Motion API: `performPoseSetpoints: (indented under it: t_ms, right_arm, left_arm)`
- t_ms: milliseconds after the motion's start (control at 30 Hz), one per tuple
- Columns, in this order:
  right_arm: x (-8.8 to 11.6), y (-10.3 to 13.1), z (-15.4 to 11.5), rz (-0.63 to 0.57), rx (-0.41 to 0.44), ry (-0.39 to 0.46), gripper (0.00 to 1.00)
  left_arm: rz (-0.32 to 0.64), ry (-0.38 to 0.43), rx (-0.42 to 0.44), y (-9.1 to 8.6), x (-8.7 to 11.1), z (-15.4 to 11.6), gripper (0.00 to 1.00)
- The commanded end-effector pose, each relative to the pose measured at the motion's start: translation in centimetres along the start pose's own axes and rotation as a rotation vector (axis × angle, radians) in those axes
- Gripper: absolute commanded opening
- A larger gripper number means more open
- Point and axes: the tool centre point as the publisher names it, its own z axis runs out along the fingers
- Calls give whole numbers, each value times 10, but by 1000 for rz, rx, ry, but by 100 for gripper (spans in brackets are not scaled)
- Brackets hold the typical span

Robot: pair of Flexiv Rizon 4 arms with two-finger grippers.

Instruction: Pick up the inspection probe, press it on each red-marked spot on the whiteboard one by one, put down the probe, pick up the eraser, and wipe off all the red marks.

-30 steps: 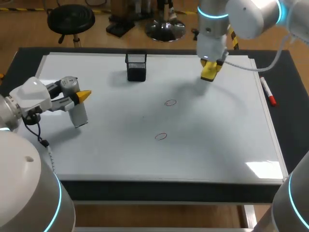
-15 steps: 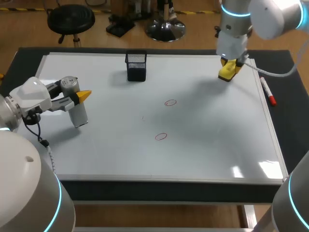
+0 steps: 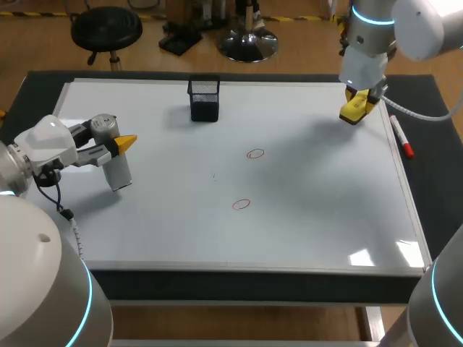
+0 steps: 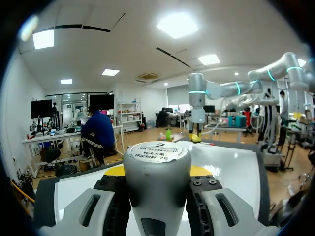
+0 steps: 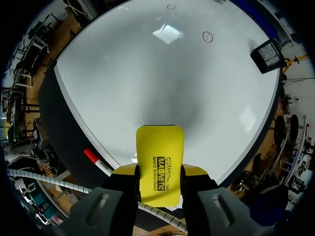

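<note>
One whiteboard (image 3: 311, 217) lies on the counter. On the whiteboard I count two red marks (image 3: 255, 153) (image 3: 241, 204) and one black mesh cup (image 3: 205, 100). By its right edge is one marker (image 3: 401, 135). Over it are one yellow eraser (image 5: 159, 157), one inspection probe (image 3: 117, 172) and two tools, the left tool (image 3: 126, 142) and the right tool (image 3: 359, 107).

This looks like a robotics lab. Two white robot arms with glowing cyan rings reach over a dark bench (image 3: 438, 189), the left arm (image 3: 45, 147) at the frame's left and the right arm (image 3: 405, 20) at upper right. A whiteboard (image 3: 311, 224) covers most of the bench. It has two red marks (image 3: 255, 153) near its middle, a marker (image 3: 401, 136) at its right edge and a mesh cup (image 3: 204, 99) at upper centre.
</note>
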Motion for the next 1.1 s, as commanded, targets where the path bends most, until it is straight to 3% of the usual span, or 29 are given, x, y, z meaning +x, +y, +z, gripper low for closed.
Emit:
performPoseSetpoints:
  t_ms: [33, 1100]
  right_arm:
    - [-2, -5, 1, 7, -21, -2, 0]
    - [-3, -6, 2, 35, -33, 12, 0]
  left_arm:
    - [0, -3, -1, -1, 0, 1, 0]
    - [0, -3, -1, -1, 0, 1, 0]
